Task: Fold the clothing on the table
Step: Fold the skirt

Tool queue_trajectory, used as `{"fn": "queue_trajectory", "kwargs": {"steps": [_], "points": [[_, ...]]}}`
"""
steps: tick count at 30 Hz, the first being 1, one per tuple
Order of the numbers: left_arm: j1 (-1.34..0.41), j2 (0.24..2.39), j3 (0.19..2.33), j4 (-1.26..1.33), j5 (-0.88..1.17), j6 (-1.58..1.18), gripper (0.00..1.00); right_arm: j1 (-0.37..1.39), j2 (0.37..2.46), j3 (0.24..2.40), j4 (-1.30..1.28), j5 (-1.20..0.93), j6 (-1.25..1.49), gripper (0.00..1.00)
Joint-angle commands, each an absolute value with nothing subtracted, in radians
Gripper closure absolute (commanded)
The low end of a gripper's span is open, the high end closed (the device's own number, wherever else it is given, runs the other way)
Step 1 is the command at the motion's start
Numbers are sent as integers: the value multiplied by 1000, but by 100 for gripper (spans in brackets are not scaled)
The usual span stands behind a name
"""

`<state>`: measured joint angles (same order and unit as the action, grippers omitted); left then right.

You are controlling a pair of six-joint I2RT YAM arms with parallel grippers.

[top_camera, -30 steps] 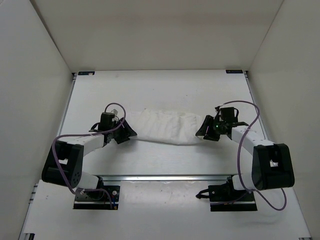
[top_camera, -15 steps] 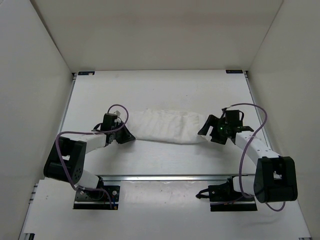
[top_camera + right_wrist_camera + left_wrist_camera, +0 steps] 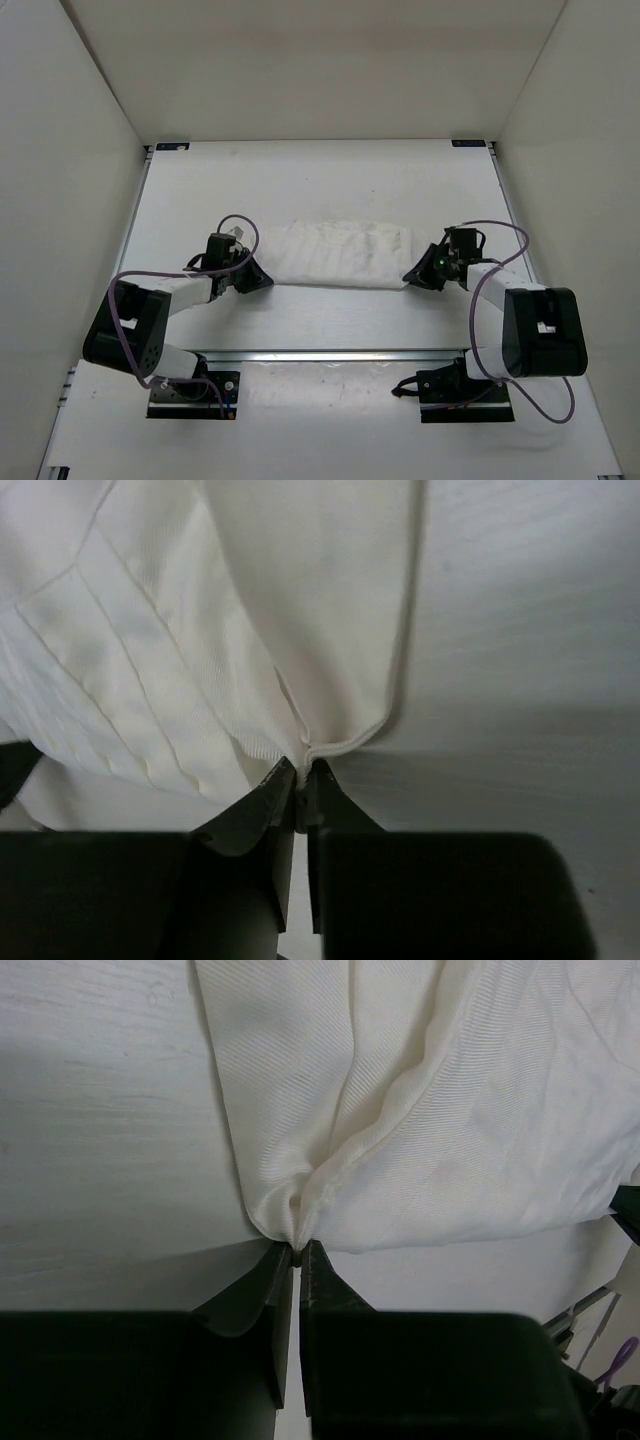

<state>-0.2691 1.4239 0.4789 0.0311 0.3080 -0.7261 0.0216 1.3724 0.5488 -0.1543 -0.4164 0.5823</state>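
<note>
Two pinches on: L hand (image 3: 298,1250) and R hand (image 3: 303,768) nipping clothing (image 3: 340,255) ends. I'd lift evenly, keep taut, fold over slow onto desk (image 3: 300,180).

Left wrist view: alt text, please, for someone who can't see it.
The left gripper pinches a bunched edge of the white clothing between its closed fingertips. The fabric fans out in soft folds across the white table.

Both wrist views crop the clothing (image 3: 430,1110) at the top edge; its pinched edge hidden inside left gripper (image 3: 297,1250) and right gripper (image 3: 301,773); overhead, jaws too small to read.
</note>
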Motion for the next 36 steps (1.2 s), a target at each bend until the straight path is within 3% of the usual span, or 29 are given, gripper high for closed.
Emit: {"fn": "queue_trajectory", "kwargs": {"steps": [1, 6, 9, 12, 25, 36], "points": [[-278, 1405, 436, -23, 296, -713, 100, -33, 1364, 541, -119, -385, 637, 100], [-346, 1393, 434, 24, 276, -748, 100, -52, 1290, 693, -268, -318, 525, 99], [-396, 1407, 440, 78, 255, -782, 100, 53, 1353, 932, -446, -264, 333, 100], [-410, 1413, 419, 130, 232, -817, 100, 149, 1400, 1094, -520, -319, 311, 100], [-365, 1374, 371, 207, 207, -851, 100, 661, 1731, 1379, -347, -426, 437, 100], [-367, 1336, 322, 242, 206, -876, 100, 778, 1925, 1531, -319, -486, 471, 100]]}}
